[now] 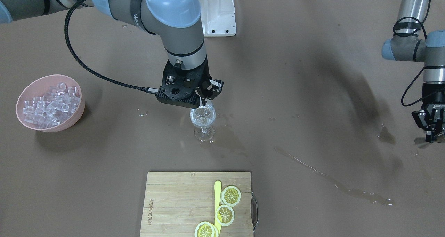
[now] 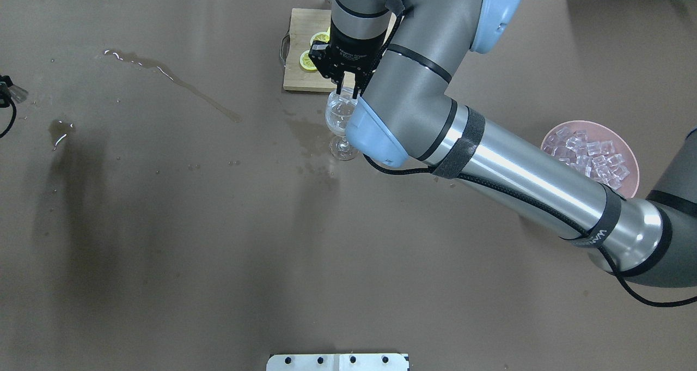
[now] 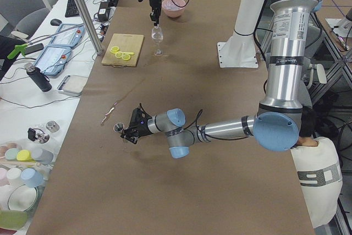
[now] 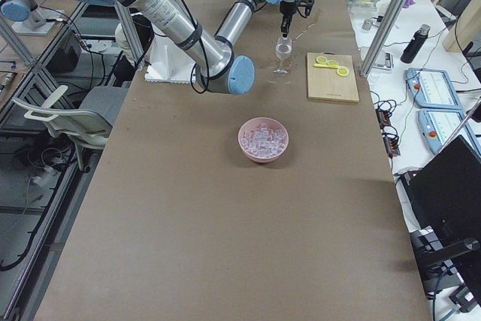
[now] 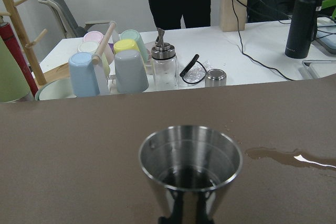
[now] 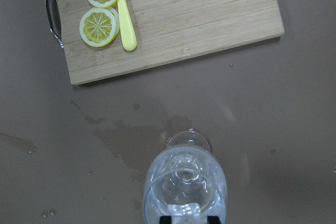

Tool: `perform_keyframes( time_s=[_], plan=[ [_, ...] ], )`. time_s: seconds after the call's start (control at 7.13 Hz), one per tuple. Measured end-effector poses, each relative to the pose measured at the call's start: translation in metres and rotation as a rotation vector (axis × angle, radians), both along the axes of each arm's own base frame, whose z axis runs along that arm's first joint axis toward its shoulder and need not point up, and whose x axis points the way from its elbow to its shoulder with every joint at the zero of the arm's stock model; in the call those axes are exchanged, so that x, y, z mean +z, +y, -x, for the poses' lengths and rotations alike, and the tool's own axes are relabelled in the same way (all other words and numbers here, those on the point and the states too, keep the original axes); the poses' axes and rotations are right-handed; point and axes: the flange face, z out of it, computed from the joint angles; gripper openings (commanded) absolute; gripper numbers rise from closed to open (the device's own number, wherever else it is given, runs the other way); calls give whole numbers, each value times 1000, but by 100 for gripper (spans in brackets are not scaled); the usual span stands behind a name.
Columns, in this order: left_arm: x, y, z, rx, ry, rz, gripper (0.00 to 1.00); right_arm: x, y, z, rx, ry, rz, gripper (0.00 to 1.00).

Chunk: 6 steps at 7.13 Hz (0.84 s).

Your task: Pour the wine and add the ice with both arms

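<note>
Right now the wine glass [image 1: 203, 120] stands upright, stem vertical, directly under the right gripper [image 1: 203, 99], which pinches one ice cube [image 6: 184, 212] at its mouth. The left gripper [image 1: 432, 138], well apart, clasps an upright steel cup [image 5: 190, 166].

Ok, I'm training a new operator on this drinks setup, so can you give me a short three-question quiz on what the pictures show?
1. True or false: the lemon slices lie on the cutting board.
2. What does the left hand hold? A) a steel cup B) a lemon slice C) a bottle
3. Name the thing directly under the right hand.
Key: 1 true. 2 A. 3 the wine glass.
</note>
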Motion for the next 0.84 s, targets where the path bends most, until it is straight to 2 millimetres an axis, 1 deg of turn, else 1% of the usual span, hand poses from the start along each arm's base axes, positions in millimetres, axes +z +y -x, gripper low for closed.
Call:
perform_keyframes(
  time_s=[0.14,0.28,0.42,0.56,0.7,0.84],
  plan=[
    [-1,0,1,-27,-5,-10,0,4,-3,5,1,-2,-4,17],
    [-1,0,-4,-38,6,-6,0,5,-6,8,3,-4,-8,17],
    [-3,1,-15,-40,30,4,0,6,-7,9,4,-5,-10,21],
    [-4,5,-32,-34,39,5,0,6,-8,10,4,-5,-12,52],
    [-3,11,-50,-27,33,2,0,5,-8,10,4,-6,-13,81],
    [0,18,-65,-25,20,-3,0,5,-8,10,3,-6,-14,99]
  ],
)
